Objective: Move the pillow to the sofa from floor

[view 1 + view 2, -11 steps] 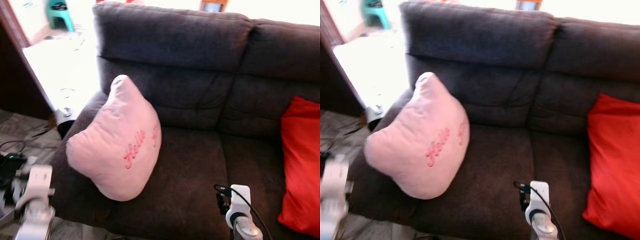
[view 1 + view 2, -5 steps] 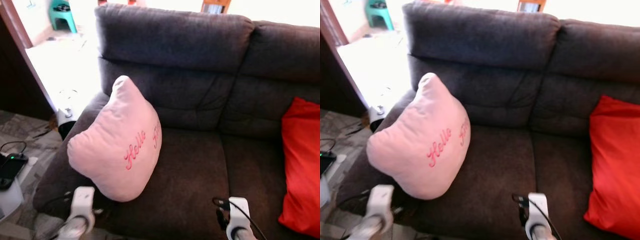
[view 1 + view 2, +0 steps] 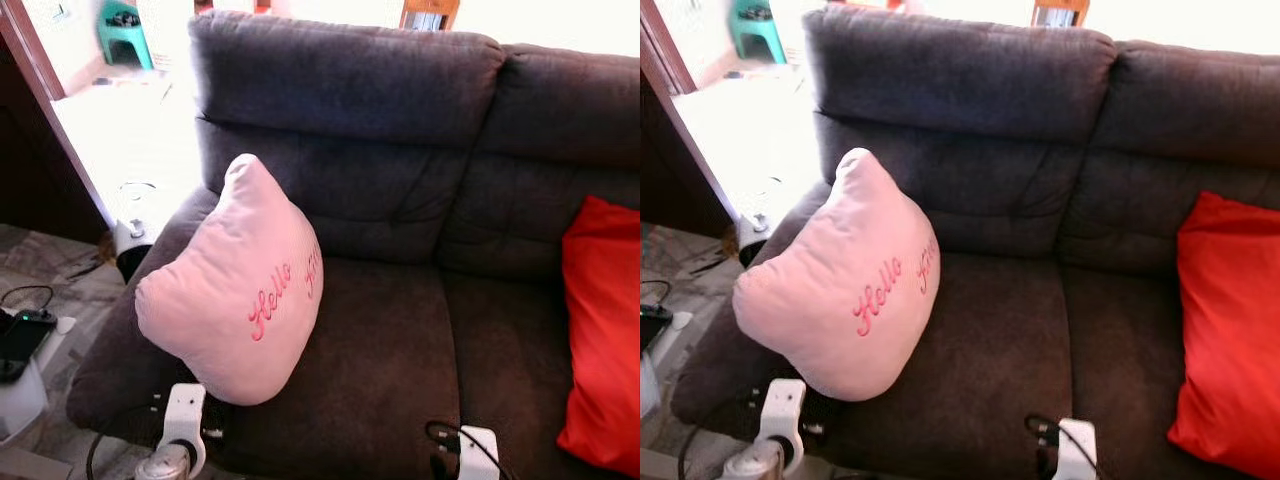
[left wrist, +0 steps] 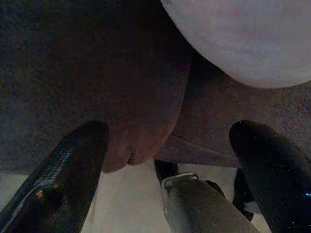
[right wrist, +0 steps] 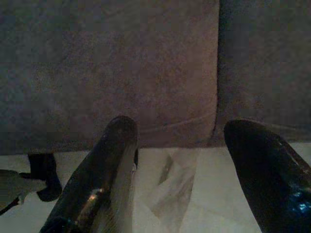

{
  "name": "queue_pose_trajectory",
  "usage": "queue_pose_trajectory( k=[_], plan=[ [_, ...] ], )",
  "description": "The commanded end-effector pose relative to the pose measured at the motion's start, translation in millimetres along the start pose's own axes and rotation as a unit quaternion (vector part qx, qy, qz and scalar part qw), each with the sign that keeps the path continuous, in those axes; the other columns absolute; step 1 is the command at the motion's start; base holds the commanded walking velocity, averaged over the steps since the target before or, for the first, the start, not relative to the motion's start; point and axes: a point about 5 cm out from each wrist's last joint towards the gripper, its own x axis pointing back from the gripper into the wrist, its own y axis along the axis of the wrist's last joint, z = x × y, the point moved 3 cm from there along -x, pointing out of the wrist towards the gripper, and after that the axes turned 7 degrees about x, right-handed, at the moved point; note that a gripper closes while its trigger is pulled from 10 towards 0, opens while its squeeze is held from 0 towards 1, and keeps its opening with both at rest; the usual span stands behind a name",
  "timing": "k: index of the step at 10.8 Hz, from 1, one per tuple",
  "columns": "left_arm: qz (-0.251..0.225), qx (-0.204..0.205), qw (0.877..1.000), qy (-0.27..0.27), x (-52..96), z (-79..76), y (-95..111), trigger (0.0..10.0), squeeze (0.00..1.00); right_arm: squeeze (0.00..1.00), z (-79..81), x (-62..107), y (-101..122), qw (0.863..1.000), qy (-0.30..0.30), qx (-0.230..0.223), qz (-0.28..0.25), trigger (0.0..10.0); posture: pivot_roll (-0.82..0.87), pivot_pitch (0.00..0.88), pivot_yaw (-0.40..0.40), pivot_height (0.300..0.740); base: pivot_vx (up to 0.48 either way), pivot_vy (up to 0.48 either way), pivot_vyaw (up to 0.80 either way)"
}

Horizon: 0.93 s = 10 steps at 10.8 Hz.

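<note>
both arms are being lowered away from the pillow (image 3: 232,285); left gripper (image 4: 167,167) and right gripper (image 5: 187,165), spread wide and empty, should be kept clear of it.

Right gripper (image 5: 177,165) jaws spread wide, empty, dark sofa (image 5: 121,73) front ahead, pale floor (image 5: 204,194) below

The pillow (image 3: 235,282) leans on the sofa (image 3: 400,330) seat against its left armrest, a second cushion (image 3: 603,330) stands at the seat's right end, and both wrists sit low before the sofa's front edge.
</note>
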Motion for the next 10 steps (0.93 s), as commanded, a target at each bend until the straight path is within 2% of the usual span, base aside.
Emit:
queue_pose_trajectory(
  k=[1,2,3,5,7,10],
  plan=[
    [-0.001,0.005,1.0,0.008,-1.2,1.4,0.3,10.0,0.0,0.0,-7.1,0.9,-1.2,1.0,-0.018,0.002,-0.004,10.0,0.06,0.0,-0.059,0.74,0.0,0.0,0.0],
    [0.002,0.002,1.0,0.019,-1.2,3.9,-0.9,10.0,0.0,0.0,-15.5,0.6,2.0,0.999,-0.034,-0.016,-0.009,10.0,0.06,0.0,-0.055,0.74,0.0,0.0,0.0],
    [0.018,0.0,0.999,0.037,0.2,10.5,-8.7,10.0,0.0,0.0,-18.9,0.3,1.8,0.999,-0.036,-0.009,-0.002,10.0,0.06,0.0,-0.054,0.74,0.0,0.0,0.0],
    [0.029,0.007,0.998,0.05,3.6,18.2,-19.0,10.0,0.0,0.0,-25.0,0.5,3.8,0.998,-0.057,-0.037,-0.008,10.0,0.06,0.0,-0.049,0.74,0.0,0.0,0.0],
    [0.029,0.0,0.999,0.045,3.4,18.4,-19.5,10.0,0.0,0.0,-25.6,0.8,1.3,0.997,-0.063,-0.051,0.0,10.0,0.06,0.0,-0.042,0.74,0.0,0.0,0.0],
    [0.03,-0.007,0.998,0.049,2.7,22.7,-16.9,10.0,0.0,0.0,-21.3,0.5,0.3,0.997,-0.053,-0.049,0.002,10.0,0.05,0.0,-0.025,0.74,0.0,0.0,0.0]
  ],
)
